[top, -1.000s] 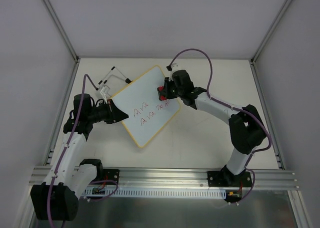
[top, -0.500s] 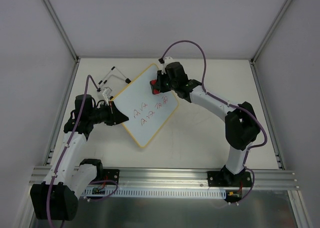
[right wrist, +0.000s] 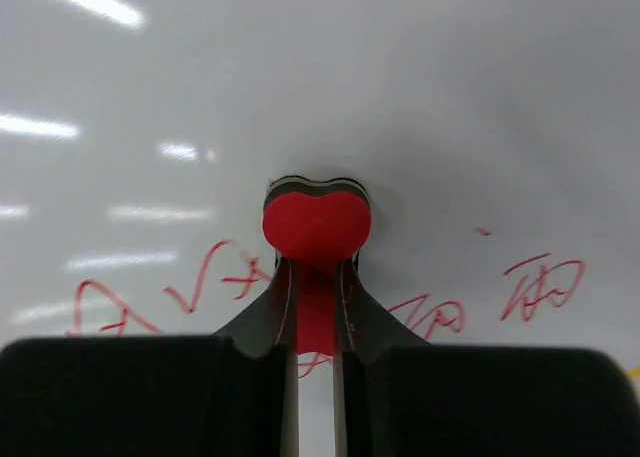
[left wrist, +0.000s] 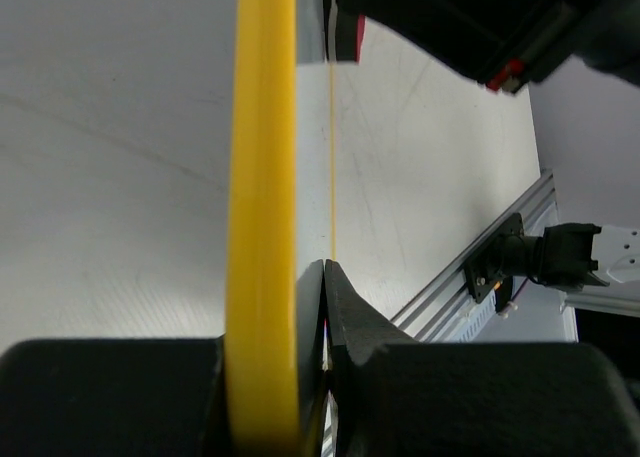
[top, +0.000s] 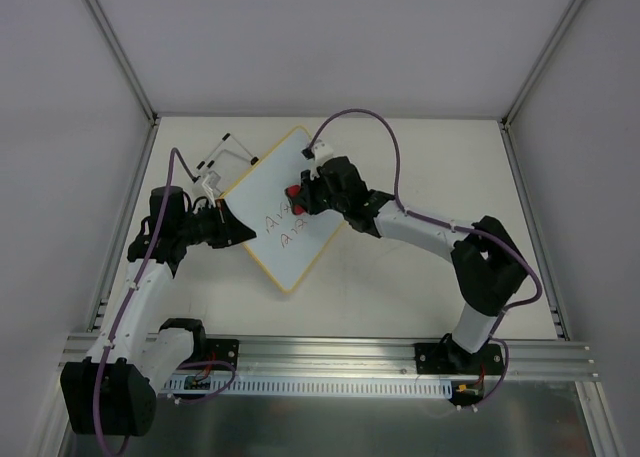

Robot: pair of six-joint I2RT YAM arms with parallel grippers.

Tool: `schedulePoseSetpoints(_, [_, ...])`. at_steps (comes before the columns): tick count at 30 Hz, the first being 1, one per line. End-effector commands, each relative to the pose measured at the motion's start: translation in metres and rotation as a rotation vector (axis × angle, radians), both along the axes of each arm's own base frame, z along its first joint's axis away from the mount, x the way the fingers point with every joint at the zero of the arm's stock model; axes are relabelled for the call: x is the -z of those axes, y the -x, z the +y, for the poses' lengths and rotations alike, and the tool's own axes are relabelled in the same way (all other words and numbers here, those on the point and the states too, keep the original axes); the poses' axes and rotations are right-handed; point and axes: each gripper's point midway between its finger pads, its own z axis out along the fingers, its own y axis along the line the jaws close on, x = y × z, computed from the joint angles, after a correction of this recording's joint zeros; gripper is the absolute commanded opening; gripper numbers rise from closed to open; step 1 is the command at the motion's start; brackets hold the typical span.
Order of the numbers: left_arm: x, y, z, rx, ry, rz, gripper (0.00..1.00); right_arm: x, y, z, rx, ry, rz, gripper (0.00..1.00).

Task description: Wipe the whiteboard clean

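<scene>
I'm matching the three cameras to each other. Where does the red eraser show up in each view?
Top external: red eraser left of centre, on the upper part of the whiteboard, in the right gripper.
Left wrist: red eraser a sliver at top centre, right of the yellow frame.
Right wrist: red eraser dead centre, between the fingers.
Shared landmark: the whiteboard.

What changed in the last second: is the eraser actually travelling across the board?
Yes. The right gripper, shut on the red eraser, swept left across the whiteboard, from its right corner to its middle, beside the red writing. The left gripper stayed clamped on the left edge; the whiteboard turned a little.
</scene>
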Motion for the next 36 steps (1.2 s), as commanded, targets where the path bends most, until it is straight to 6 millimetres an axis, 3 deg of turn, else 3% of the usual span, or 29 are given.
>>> schedulePoseSetpoints(1, [-0.031, -0.003, -0.014, 0.136, 0.009, -0.160, 0.00, 0.025, 0.079, 0.048, -0.234, 0.002, 0.056, 0.00])
schedulePoseSetpoints(6, [-0.033, -0.003, -0.015, 0.137, 0.018, -0.153, 0.00, 0.004, 0.124, 0.078, -0.336, -0.040, 0.032, 0.00])
schedulePoseSetpoints(10, [-0.035, -0.003, -0.017, 0.144, 0.033, -0.142, 0.00, -0.006, 0.137, 0.088, -0.348, -0.055, 0.017, 0.00])
schedulePoseSetpoints(15, [-0.036, -0.002, -0.018, 0.142, 0.042, -0.136, 0.00, 0.010, 0.113, 0.075, -0.226, -0.011, 0.017, 0.00])
schedulePoseSetpoints(20, [-0.037, -0.001, -0.018, 0.138, 0.044, -0.136, 0.00, 0.040, 0.071, 0.032, -0.002, 0.051, 0.036, 0.00])
schedulePoseSetpoints(25, [-0.037, 0.000, -0.019, 0.144, 0.052, -0.131, 0.00, 0.064, 0.047, -0.005, 0.131, 0.054, 0.100, 0.00])
schedulePoseSetpoints(32, [-0.037, 0.003, -0.020, 0.152, 0.062, -0.127, 0.00, 0.062, 0.030, -0.016, 0.197, 0.046, 0.097, 0.00])
schedulePoseSetpoints(36, [-0.036, 0.004, -0.020, 0.150, 0.064, -0.119, 0.00, 0.037, 0.029, 0.000, 0.162, -0.003, 0.066, 0.00])
